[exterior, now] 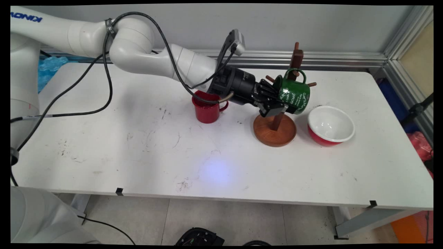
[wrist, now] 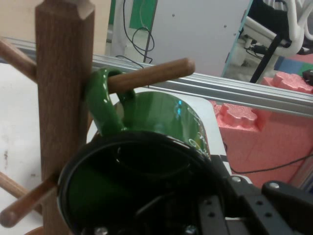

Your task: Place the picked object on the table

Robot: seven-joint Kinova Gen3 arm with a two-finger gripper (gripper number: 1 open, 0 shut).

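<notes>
The gripper point(exterior: 273, 105) held the green mug point(exterior: 293, 96) by its rim, fingers closed on it. The mug's handle hung over 1 peg of the wooden mug tree point(exterior: 275, 128). A red mug point(exterior: 206, 110) sat to the left, a red-and-white bowl point(exterior: 330, 125) just beside. White writing on the mug was too small to read.

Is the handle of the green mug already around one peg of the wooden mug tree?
Yes: in the hand view, the green mug has its handle looped over a peg of the wooden mug tree.
</notes>
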